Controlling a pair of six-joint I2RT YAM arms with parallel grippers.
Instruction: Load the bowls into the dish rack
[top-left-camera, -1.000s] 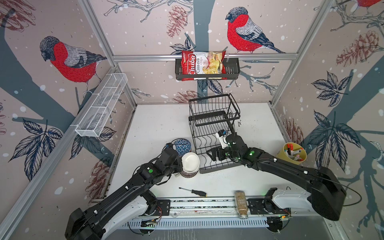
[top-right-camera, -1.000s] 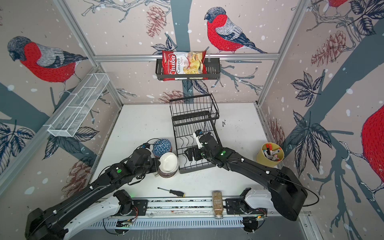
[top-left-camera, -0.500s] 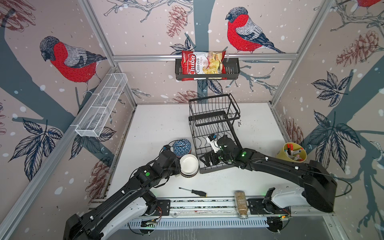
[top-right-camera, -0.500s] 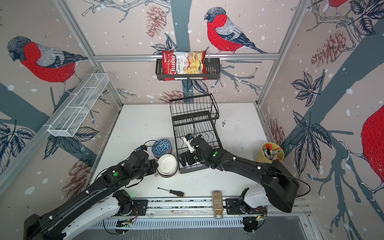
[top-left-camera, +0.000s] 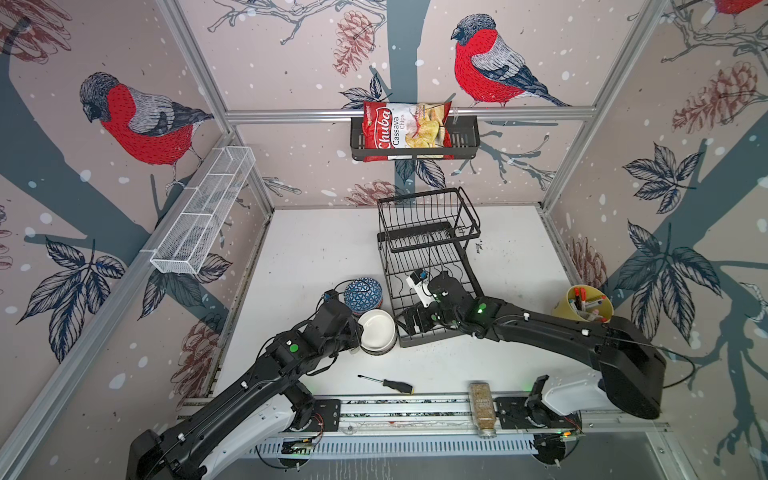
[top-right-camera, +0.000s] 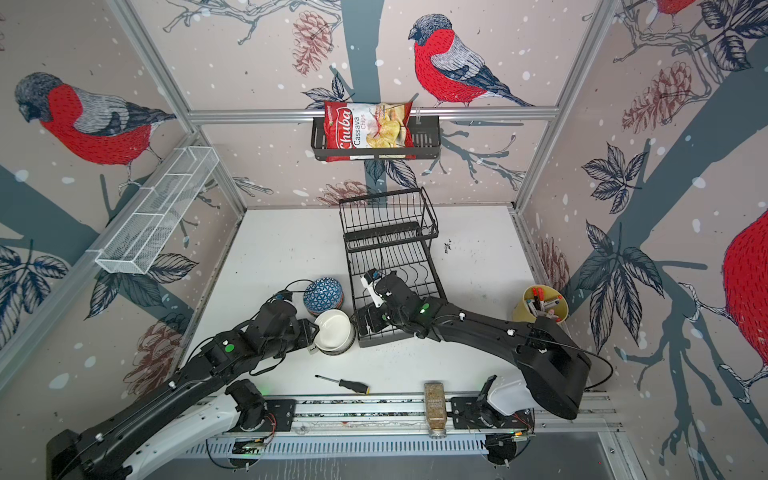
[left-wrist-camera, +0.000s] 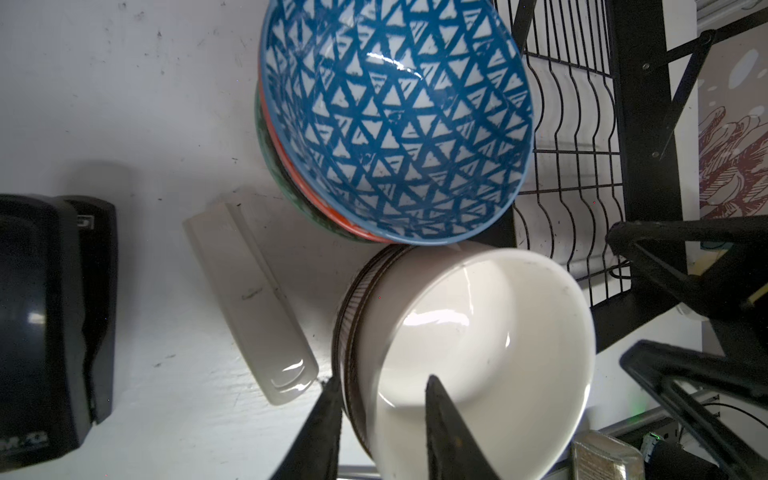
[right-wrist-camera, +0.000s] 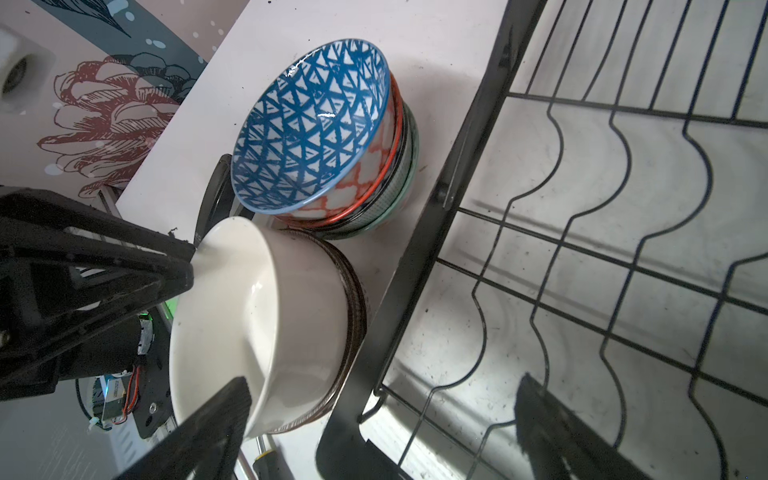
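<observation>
A plain white bowl (top-left-camera: 377, 330) (top-right-camera: 332, 330) (left-wrist-camera: 478, 332) (right-wrist-camera: 257, 324) sits nested in a brown-striped bowl (left-wrist-camera: 347, 332) on the table, just left of the dish rack's front corner. My left gripper (top-left-camera: 357, 332) (left-wrist-camera: 378, 415) is open, one finger inside the white bowl and one outside the striped one. Behind, a blue triangle-patterned bowl (top-left-camera: 362, 293) (left-wrist-camera: 395, 124) (right-wrist-camera: 307, 124) tops a stack of other bowls. The black wire dish rack (top-left-camera: 428, 266) (top-right-camera: 390, 257) (right-wrist-camera: 623, 249) holds no bowls. My right gripper (top-left-camera: 415, 322) (right-wrist-camera: 374, 415) is wide open, straddling the rack's front left corner beside the white bowl.
A screwdriver (top-left-camera: 386, 382) lies near the front rail. A spice jar (top-left-camera: 482, 409) rests on the rail. The yellow cup of markers (top-left-camera: 582, 309) stands right. A flat white plastic piece (left-wrist-camera: 249, 299) lies by the bowls. The chips basket (top-left-camera: 415, 133) and mesh tray (top-left-camera: 203, 216) hang on walls.
The left jaws have parted from the white bowl's rim, and the bowl now rests in the striped one. The right gripper has slid left to the rack's front corner.
</observation>
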